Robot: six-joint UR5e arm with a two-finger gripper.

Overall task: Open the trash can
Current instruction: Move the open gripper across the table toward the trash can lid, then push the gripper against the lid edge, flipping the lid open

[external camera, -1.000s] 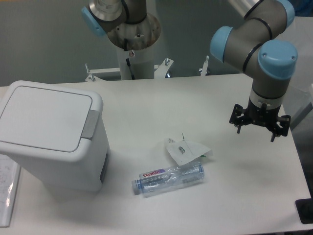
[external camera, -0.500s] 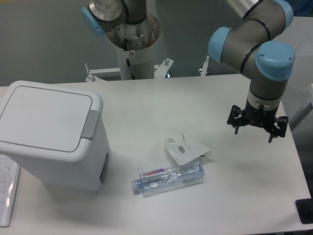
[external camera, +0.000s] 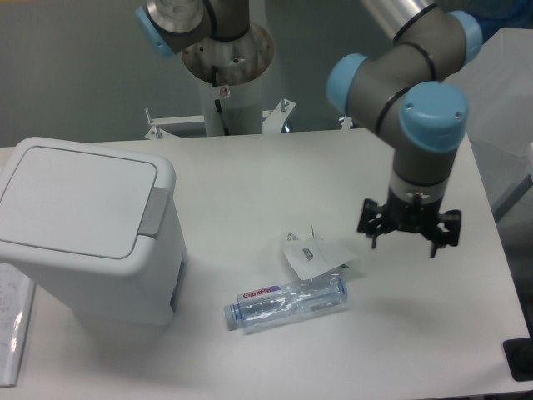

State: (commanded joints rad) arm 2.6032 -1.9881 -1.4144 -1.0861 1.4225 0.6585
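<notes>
one large white trash can (external camera: pixel 83 233) stands on the left side of the white counter (external camera: pixel 250 179), its flat lid (external camera: pixel 75 200) lying shut and level, with the grey latch tab (external camera: pixel 153 212) on the lid's right edge. well apart from it, over the right part of the counter, hangs the arm (external camera: pixel 400 83) with its grey links and blue joint caps, and at its lower end the dark end effector (external camera: pixel 408 233) points downward above the bare surface, touching nothing. whether its fingers stand wide or narrow i cannot tell from this angle, since only a dark cluster of prongs shows; nothing is held in it. between the trash can and the end effector, near the middle of the counter, lies a crumpled clear plastic bottle (external camera: pixel 287 304) on its side, and just beside its upper right end rests a folded white paper scrap (external camera: pixel 315 257). a sheet of paper (external camera: pixel 12 321) lies at the counter's left edge, partly tucked beside the can's base.
</notes>
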